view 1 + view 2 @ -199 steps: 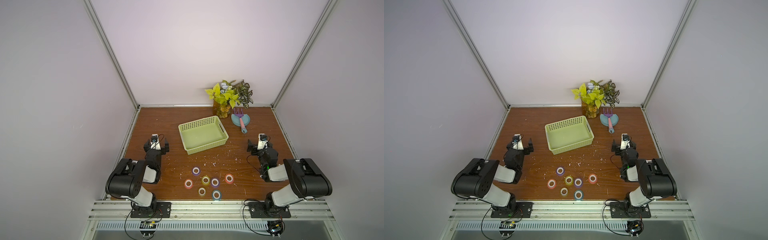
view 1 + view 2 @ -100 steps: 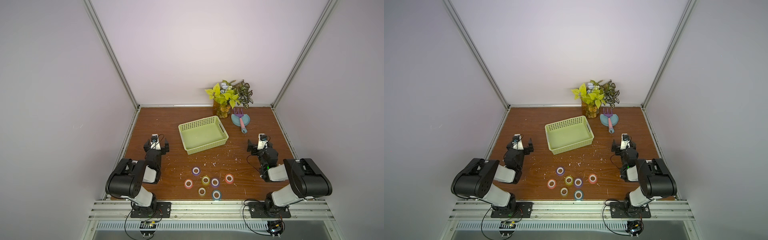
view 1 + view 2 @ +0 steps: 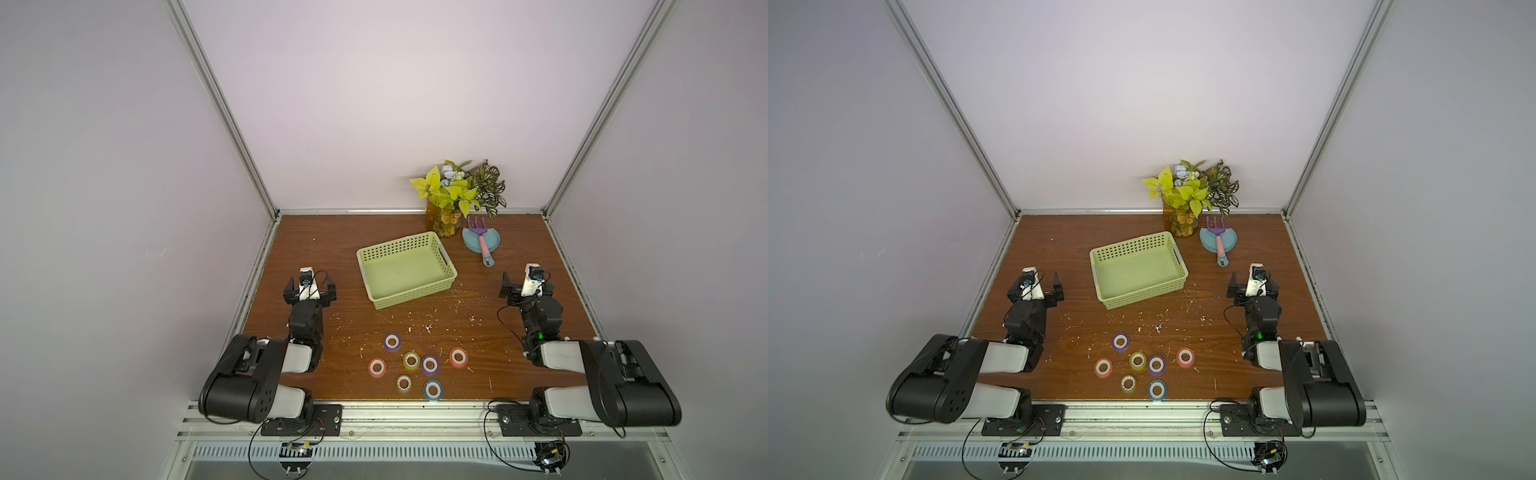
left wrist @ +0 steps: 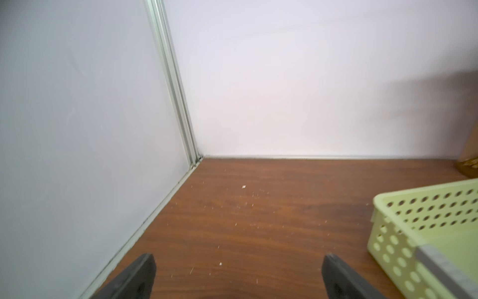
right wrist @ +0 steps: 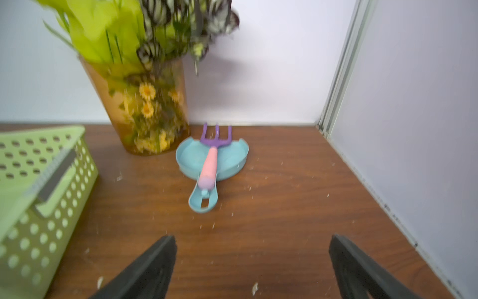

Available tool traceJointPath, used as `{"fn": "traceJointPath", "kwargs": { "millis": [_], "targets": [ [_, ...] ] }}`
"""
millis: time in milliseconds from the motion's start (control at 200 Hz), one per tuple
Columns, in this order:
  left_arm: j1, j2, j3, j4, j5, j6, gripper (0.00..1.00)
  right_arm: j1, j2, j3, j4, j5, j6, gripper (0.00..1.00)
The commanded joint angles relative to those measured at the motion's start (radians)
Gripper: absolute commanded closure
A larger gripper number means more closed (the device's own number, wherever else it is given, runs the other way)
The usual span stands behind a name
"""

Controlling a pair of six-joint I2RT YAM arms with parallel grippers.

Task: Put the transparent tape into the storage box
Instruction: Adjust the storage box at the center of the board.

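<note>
Near front bench (image 3: 332, 232) edge, behind left claw (image 3: 309, 283) and right claw (image 3: 526, 282), we find transparent tape (image 3: 404, 382) flat; left one looks slightly nearer. Both claws wide open, empty.

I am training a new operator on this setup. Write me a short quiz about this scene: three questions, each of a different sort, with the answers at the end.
1. True or false: the storage box already holds a tape roll.
2. Count: how many tape rolls lie on the table?
3. Choose one: what lies on the blue dish beside the vase?
A) a toy rake
B) a pair of scissors
C) a tape roll

Key
1. False. The box is empty.
2. Seven.
3. A.
</note>
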Motion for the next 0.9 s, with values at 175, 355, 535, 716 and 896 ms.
{"fn": "traceJointPath", "kwargs": {
  "millis": [175, 355, 535, 716, 896],
  "targets": [
    [-0.021, -0.415, -0.057, -0.180, -0.112, -0.137, 0.01, 0.002, -0.384, 0.089, -0.435, 0.018, 0.203, 0.01],
    [0.003, -0.672, 0.084, -0.670, -0.087, -0.329, 0.01, 0.003, -0.525, 0.153, -0.678, -0.110, 0.297, 0.00],
    [0.003, -0.693, 0.156, -0.818, 0.067, -0.376, 0.01, 0.003, -0.520, 0.245, -0.877, -0.225, 0.346, 0.00],
    [0.004, -0.610, 0.241, -0.930, 0.109, -0.466, 0.01, 0.009, -0.412, 0.341, -1.016, -0.377, 0.327, 0.01],
    [0.015, -0.520, 0.291, -0.969, 0.228, -0.511, 0.01, 0.066, -0.337, 0.413, -1.121, -0.437, 0.271, 0.00]
  ]
}}
